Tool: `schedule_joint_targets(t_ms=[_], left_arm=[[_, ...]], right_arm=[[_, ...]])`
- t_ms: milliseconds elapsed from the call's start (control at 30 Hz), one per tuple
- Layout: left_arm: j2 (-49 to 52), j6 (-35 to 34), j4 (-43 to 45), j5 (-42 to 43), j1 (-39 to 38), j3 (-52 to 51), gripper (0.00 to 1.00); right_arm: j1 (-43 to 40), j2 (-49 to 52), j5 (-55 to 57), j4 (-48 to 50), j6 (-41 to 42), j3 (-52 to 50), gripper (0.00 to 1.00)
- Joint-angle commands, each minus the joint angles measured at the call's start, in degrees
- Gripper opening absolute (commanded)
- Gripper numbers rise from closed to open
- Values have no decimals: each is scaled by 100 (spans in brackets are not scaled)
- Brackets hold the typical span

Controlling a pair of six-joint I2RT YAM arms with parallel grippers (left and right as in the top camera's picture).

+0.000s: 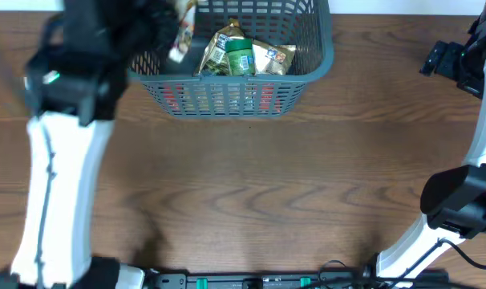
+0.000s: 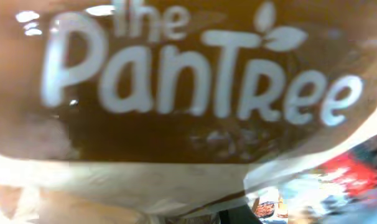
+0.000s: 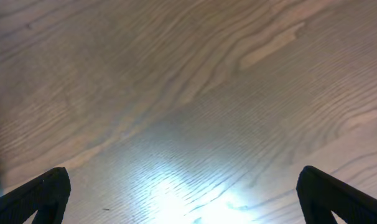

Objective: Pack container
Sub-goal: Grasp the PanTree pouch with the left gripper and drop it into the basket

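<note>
Overhead: left jaws out of view, their packet (image 1: 181,34) over container (image 1: 227,100) left end | right jaws spread over table (image 1: 251,185), well apart

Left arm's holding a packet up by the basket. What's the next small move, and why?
Probably open the left gripper to release the PanTree packet. Overhead, it hangs above the left end of the container, inside the rim, where other packets already lie, so letting go should drop it in.
</note>
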Motion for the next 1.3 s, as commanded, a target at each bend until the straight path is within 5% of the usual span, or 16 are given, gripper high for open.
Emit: schedule_joint_targets(t_ms=[0, 700, 767, 867, 1267], left_arm=[[643, 1821, 321, -409, -59, 55, 6], [3226, 1875, 573, -407, 365, 52, 6], [3261, 1864, 542, -407, 411, 52, 22], [3265, 1578, 538, -407, 435, 52, 98], [2382, 409, 234, -459, 380, 59, 98]], right_arm=[[-42, -17, -74, -24, -66, -33, 99], [-42, -17, -72, -164, -107, -35, 99], [-42, -17, -72, -203, -107, -35, 99], [-42, -17, -72, -269, -114, -33, 99], [-42, -17, -72, -284, -151, -35, 99]])
